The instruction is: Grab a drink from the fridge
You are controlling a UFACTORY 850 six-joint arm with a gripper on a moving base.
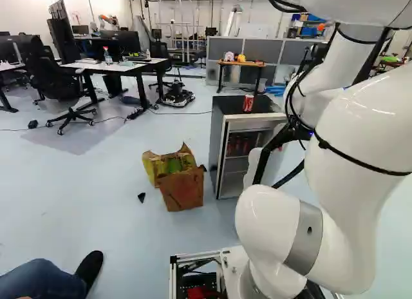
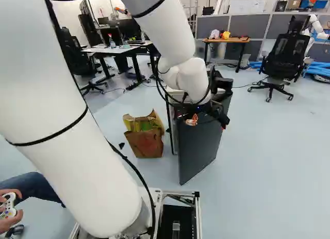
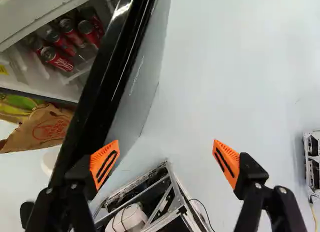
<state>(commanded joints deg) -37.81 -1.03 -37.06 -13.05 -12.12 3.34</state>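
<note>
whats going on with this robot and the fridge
The white arm has its gripper at the door of the small fridge, which stands open. The fingers are apart with nothing gripped, one of them close by the door's edge. No drink has been taken yet: red cans lie inside, and another red can stands on top of the fridge.

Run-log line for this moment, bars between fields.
jaws open, empty | fridge door open | red cans inside | single can on top of fridge | grab pending
</note>
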